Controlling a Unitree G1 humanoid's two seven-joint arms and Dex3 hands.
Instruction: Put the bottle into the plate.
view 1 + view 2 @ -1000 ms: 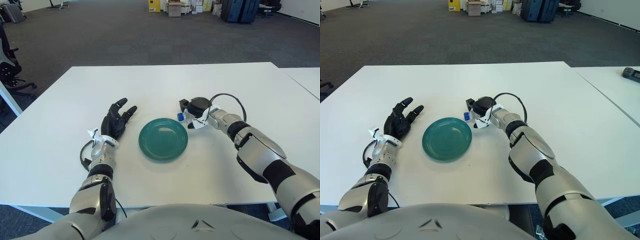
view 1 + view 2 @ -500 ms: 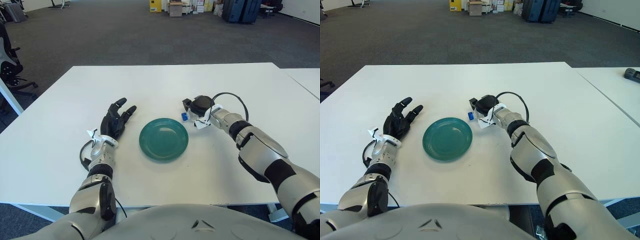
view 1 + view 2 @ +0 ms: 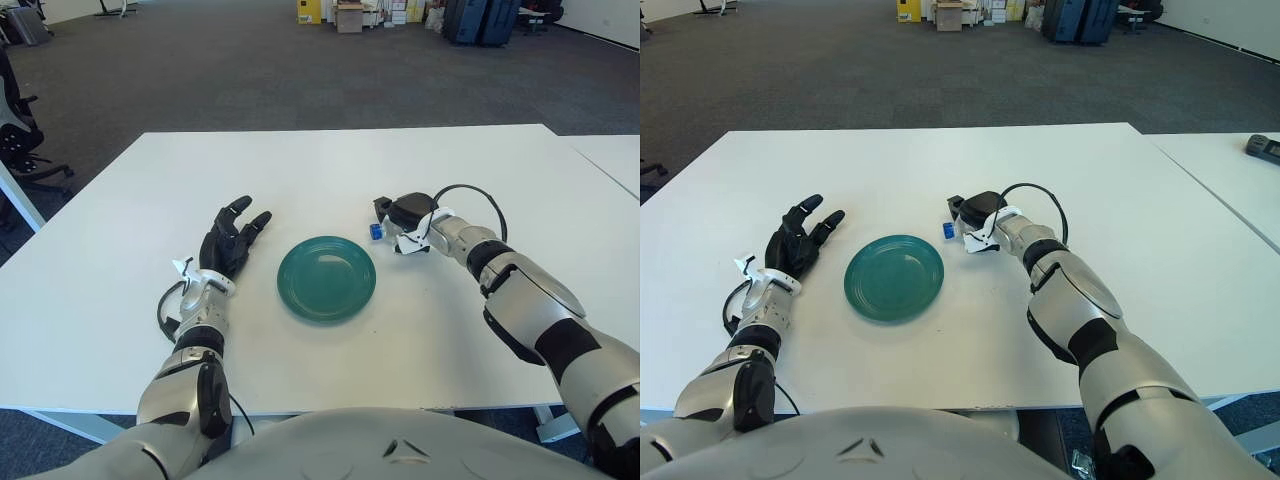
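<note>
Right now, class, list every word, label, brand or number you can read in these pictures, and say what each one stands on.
None can be read.
The bottle in the right hand shows only a blue cap; any label is hidden.
The green plate and the white table show no lettering.
The left hand shows no lettering.
The boxes on the far floor are too small to read.

One green plate (image 3: 326,278) on one white table (image 3: 330,170). One bottle (image 3: 380,231), only its blue cap end showing, gripped in the right hand (image 3: 405,217). Two robot hands in all; the left hand (image 3: 228,242) lies fingers spread, left of the plate.
</note>
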